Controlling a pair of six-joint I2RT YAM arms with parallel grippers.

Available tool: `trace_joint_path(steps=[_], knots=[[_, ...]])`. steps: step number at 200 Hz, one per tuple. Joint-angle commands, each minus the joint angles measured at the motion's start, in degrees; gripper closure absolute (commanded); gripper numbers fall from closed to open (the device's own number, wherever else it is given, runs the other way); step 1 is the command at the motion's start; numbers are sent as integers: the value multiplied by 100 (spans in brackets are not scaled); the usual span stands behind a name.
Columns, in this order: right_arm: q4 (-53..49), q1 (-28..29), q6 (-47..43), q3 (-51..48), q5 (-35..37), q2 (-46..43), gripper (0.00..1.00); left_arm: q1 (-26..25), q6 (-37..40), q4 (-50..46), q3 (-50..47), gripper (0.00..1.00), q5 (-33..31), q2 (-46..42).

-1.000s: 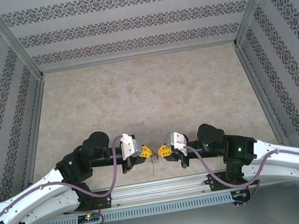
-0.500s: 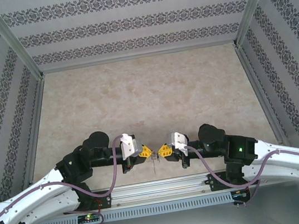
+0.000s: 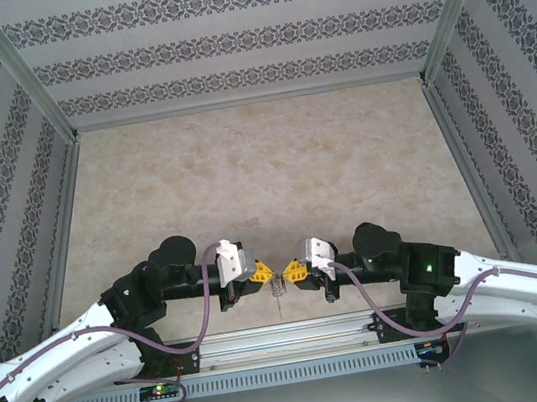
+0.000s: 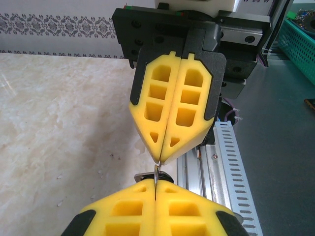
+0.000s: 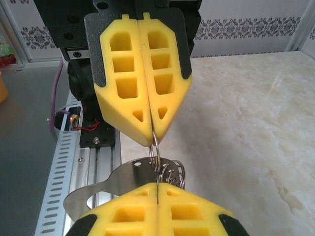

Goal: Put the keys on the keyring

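Stretching away behind the long grey slotted metal rail (image 3: 269, 340) is the beige marble-patterned tabletop (image 3: 264, 171), with patterned wallpaper panels (image 3: 244, 38) on the side farthest from the rail. White-and-black left arm (image 3: 69, 357) comes in from the rail's left end and white-and-black right arm (image 3: 509, 286) from its right end, both bent inward so the wrists face each other just past the rail's middle. Left gripper (image 3: 263, 274), yellow honeycomb foam pads on black fingers, points right. Right gripper (image 3: 294, 272), same build, points left. Tips nearly meet, well above the table just beyond the rail. Left gripper is closed, pads pressed flat together along one seam; right gripper likewise closed, pads flush. Flat silvery metal plate (image 5: 110, 187) with a rounded cut-out shows just past the right gripper's tips, reaching toward the rail; cannot tell what it is or whether it touches the table. Small bunch of thin wire coils (image 5: 173, 171) sits just beside that plate, on the side away from the rail. Thin grey metal wire loop of the keyring (image 5: 156, 146) bridges the gap between the two tips, one end pinched in the left gripper's seam and the other running into the right gripper's seam, just beyond the rail's middle. From above it reads as a faint thin sliver.
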Motion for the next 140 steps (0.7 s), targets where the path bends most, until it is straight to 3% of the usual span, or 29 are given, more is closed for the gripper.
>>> trace_joint_path(steps=[1,140], knots=[[95,38,33,201,-109,-11,100,-63,48,266,85,100,36,-65],[187,32,15,241,-187,63,100,-64,56,261,98,100,30,-35]])
